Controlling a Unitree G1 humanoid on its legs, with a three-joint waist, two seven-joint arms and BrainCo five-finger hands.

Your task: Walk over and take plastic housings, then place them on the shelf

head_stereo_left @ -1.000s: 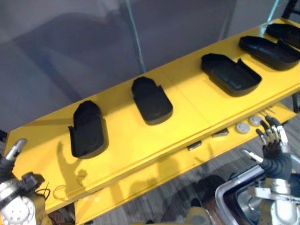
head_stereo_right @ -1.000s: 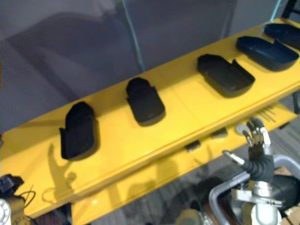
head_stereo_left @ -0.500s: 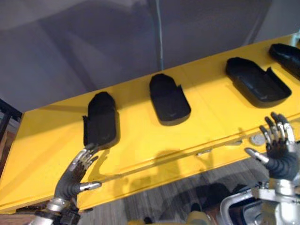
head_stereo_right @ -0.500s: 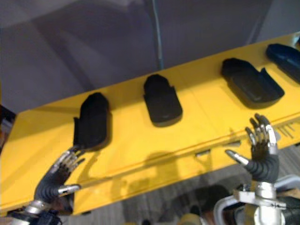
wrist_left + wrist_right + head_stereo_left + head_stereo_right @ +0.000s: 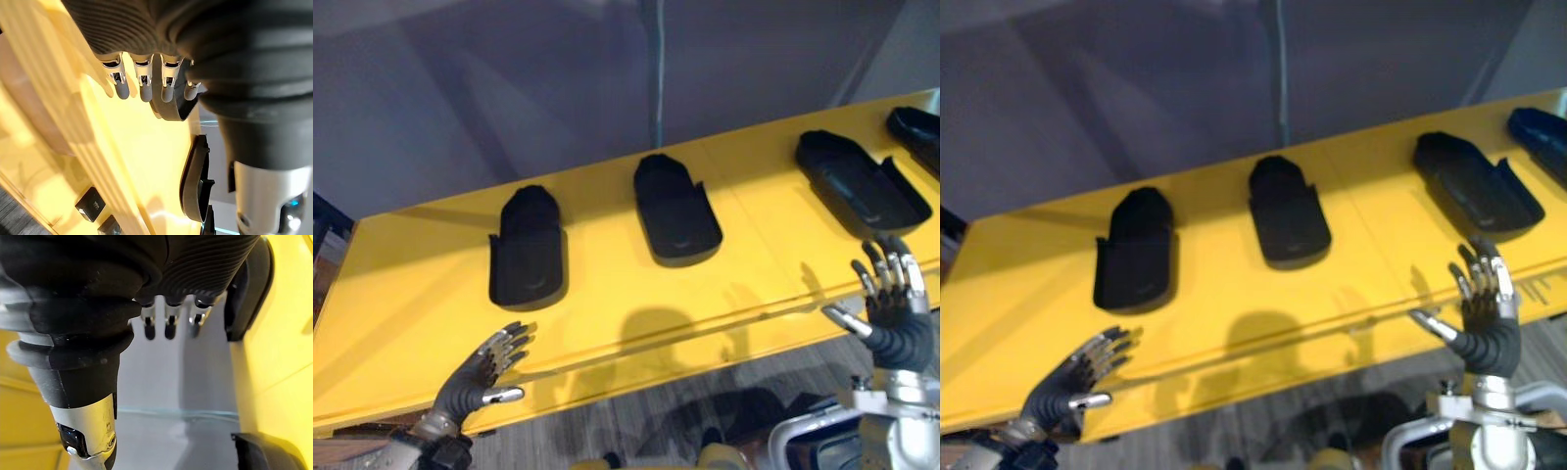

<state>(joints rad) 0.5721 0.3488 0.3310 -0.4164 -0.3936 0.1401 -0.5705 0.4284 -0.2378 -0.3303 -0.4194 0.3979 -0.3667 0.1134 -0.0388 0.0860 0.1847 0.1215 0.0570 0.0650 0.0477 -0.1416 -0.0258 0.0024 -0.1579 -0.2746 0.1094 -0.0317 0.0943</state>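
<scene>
The left hand (image 5: 480, 372) and the right hand (image 5: 891, 304) are both open and empty by the front edge of the yellow table (image 5: 411, 284), so each should reach over to the row of black plastic housings (image 5: 527, 250) lying on top and close gently round one's sides.

An industrial workshop or production area is suggested. Similar black plastic housings (image 5: 675, 208) are laid out in a spaced row along a long yellow shelf (image 5: 607, 294), as at an assembly station. A plain grey partition wall (image 5: 509, 88) is seen behind it, and grey flooring (image 5: 646, 416) on the near side.
</scene>
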